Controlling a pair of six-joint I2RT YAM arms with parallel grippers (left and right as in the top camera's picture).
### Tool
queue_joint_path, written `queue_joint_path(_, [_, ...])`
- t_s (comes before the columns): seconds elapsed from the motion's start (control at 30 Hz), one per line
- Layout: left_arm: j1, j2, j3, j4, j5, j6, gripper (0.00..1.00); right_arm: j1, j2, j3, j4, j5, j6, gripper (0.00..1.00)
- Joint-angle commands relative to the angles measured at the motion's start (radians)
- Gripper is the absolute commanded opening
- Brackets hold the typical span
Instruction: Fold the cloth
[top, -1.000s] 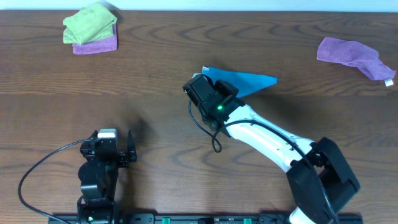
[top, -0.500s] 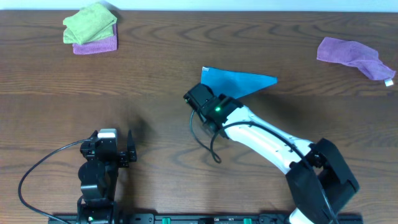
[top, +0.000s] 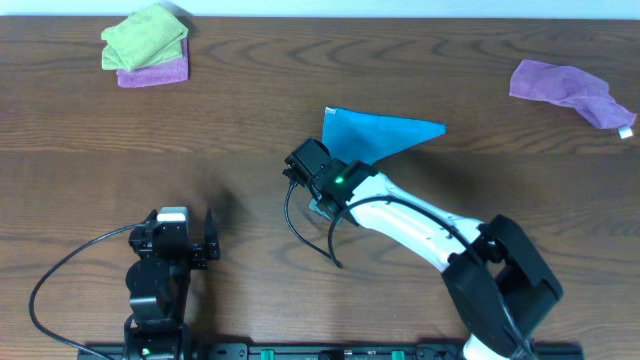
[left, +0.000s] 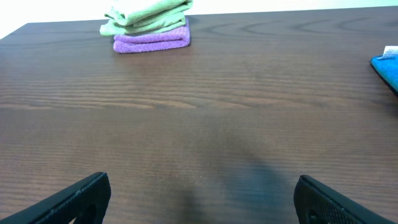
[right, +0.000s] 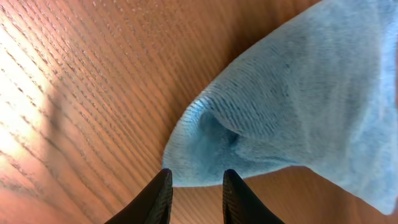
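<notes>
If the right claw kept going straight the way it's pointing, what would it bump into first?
The blue cloth. In the right wrist view, its rounded, folded corner lies just ahead of the right gripper, nearly at the tips. How high the tips sit above the wood is hard to tell.

Bare table (top: 200, 140) spans the middle left; the cloth (top: 385, 132) sits centre, folded cloths (top: 145, 50) upper left, a crumpled purple cloth (top: 568, 88) upper right.
</notes>
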Motion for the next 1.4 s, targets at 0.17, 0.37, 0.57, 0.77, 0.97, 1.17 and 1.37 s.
queue_joint_path(0.17, [-0.004, -0.006, -0.017, -0.049, -0.016, 0.003, 0.95, -0.037, 0.051, -0.005, 0.016, 0.021, -0.013, 0.31])
queue_joint_path(0.37, [-0.004, -0.006, -0.017, -0.049, -0.015, 0.003, 0.95, -0.068, 0.051, -0.005, 0.053, 0.039, -0.018, 0.29])
queue_joint_path(0.57, [-0.004, -0.006, -0.017, -0.049, -0.016, 0.003, 0.95, -0.090, 0.053, -0.005, 0.079, 0.023, -0.037, 0.27])
queue_joint_path(0.77, [-0.004, -0.006, -0.017, -0.049, -0.015, 0.003, 0.95, -0.081, 0.053, -0.005, 0.067, 0.000, -0.042, 0.31])
queue_joint_path(0.97, [-0.004, -0.006, -0.017, -0.049, -0.016, 0.003, 0.95, -0.069, 0.053, -0.005, 0.064, -0.064, -0.039, 0.32])
queue_joint_path(1.17, [-0.004, -0.006, -0.016, -0.049, -0.016, 0.003, 0.95, -0.069, 0.053, 0.021, 0.042, 0.025, -0.039, 0.32])
queue_joint_path(1.37, [-0.004, -0.006, -0.017, -0.049, -0.016, 0.003, 0.95, -0.064, 0.053, 0.108, -0.051, 0.020, -0.039, 0.33])
